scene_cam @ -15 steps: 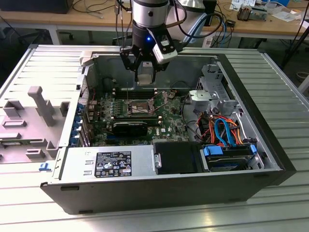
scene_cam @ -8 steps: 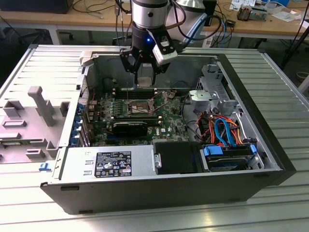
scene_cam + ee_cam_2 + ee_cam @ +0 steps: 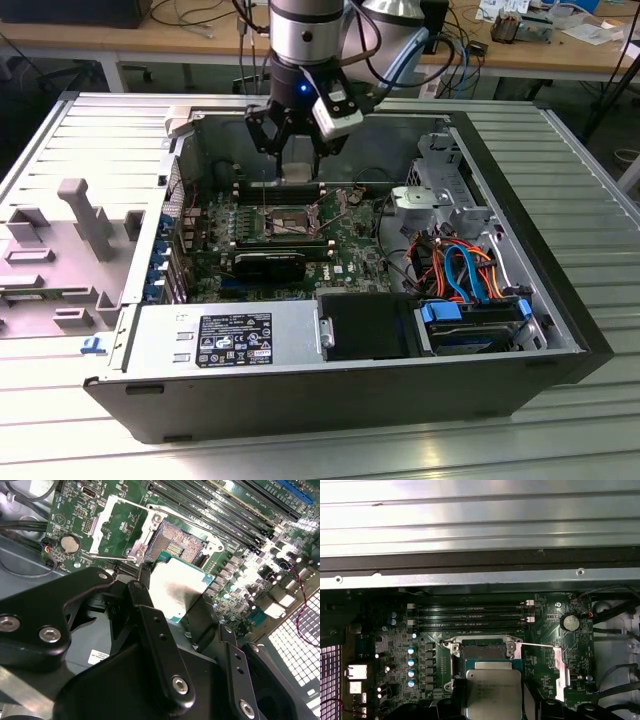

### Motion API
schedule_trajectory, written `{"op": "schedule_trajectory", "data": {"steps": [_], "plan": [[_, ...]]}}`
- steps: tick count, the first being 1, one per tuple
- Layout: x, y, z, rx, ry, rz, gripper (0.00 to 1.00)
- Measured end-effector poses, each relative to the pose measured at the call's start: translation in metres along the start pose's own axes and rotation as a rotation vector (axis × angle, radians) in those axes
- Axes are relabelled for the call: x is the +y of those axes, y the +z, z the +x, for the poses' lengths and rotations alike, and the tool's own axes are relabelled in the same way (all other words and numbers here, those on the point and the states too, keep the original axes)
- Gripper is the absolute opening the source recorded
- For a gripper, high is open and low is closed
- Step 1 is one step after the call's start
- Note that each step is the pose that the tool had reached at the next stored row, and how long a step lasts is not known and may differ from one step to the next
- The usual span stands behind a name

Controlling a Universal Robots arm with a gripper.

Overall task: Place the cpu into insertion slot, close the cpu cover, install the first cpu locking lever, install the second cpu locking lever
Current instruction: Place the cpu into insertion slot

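Note:
Above the open computer case, my gripper (image 3: 297,158) is shut on the cpu (image 3: 298,172), a flat silver-grey square chip. In both wrist views the cpu (image 3: 177,582) (image 3: 492,692) hangs between the black fingers (image 3: 150,615), a little above and to one side of the insertion slot (image 3: 175,542) (image 3: 482,652). The slot lies bare on the green board (image 3: 350,250), its contact field showing. The cpu cover (image 3: 148,530) (image 3: 560,672) is swung open beside the slot. A thin lever rod (image 3: 535,644) sticks out next to it.
Long black memory slots (image 3: 470,615) run along the slot's far side. A black graphics card (image 3: 270,265), the power supply (image 3: 225,335) and a drive bay with coloured cables (image 3: 465,275) fill the case. A grey fixture (image 3: 90,220) stands on the table at the exterior view's left.

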State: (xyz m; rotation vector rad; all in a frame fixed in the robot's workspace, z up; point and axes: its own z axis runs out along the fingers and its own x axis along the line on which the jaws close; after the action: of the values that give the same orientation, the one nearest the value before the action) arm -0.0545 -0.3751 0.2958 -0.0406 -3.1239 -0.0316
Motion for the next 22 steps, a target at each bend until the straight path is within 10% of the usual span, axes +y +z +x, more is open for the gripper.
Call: {"op": "schedule_trajectory", "data": {"steps": [22], "plan": [[-0.0002, 0.0078, 0.0025, -0.0004, 0.021, -0.0003, 0.54]]}}
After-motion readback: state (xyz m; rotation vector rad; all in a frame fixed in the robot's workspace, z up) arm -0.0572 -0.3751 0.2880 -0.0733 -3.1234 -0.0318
